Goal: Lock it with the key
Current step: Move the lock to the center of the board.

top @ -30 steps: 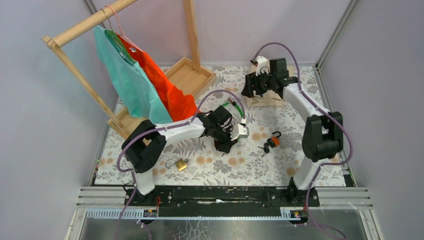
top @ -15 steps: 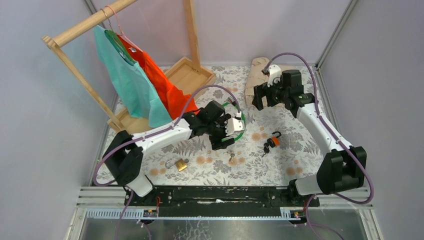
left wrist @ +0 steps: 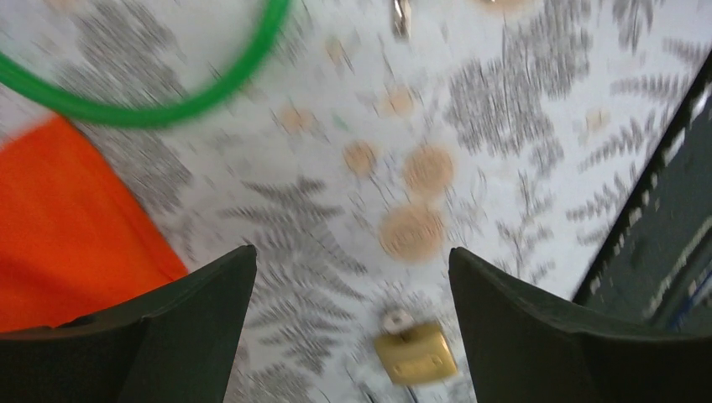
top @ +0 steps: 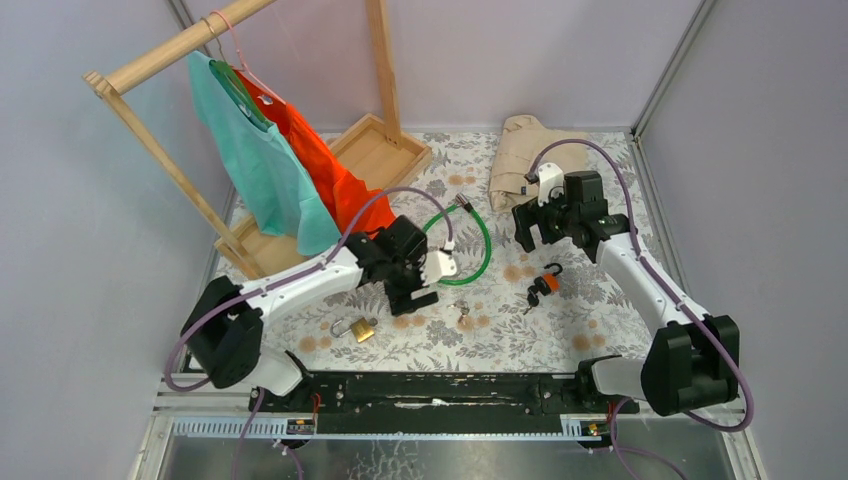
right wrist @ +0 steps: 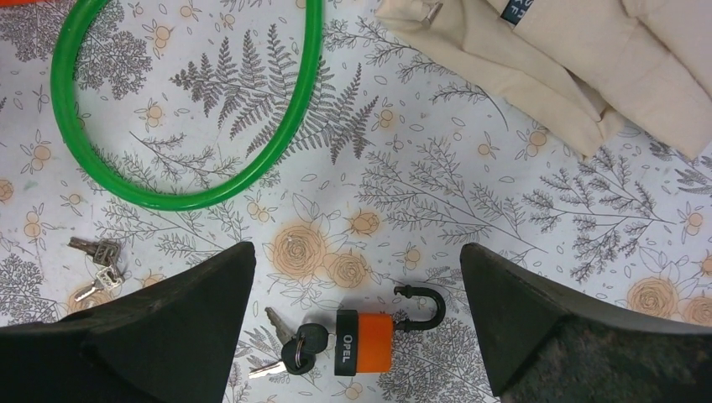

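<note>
Both arms have swung nearer their bases: left gripper [left wrist: 353, 260], jaws released and empty, frames the small brass padlock [left wrist: 415, 353]; right gripper [right wrist: 357, 252], likewise released, frames the orange plastic-cased padlock [right wrist: 363, 342], black-headed key [right wrist: 301, 344] at its base. It looks rigid, compact and slick, so pinch its flat body sides.

Blurred view: the left tool [left wrist: 351, 256] hangs with fingers spread wide over the floral worktop [left wrist: 504, 109]. A brass padlock [left wrist: 416, 353] lies at 6 o'clock, a green loop [left wrist: 143, 109] at 11, and orange cloth [left wrist: 59, 218] at 9.
</note>
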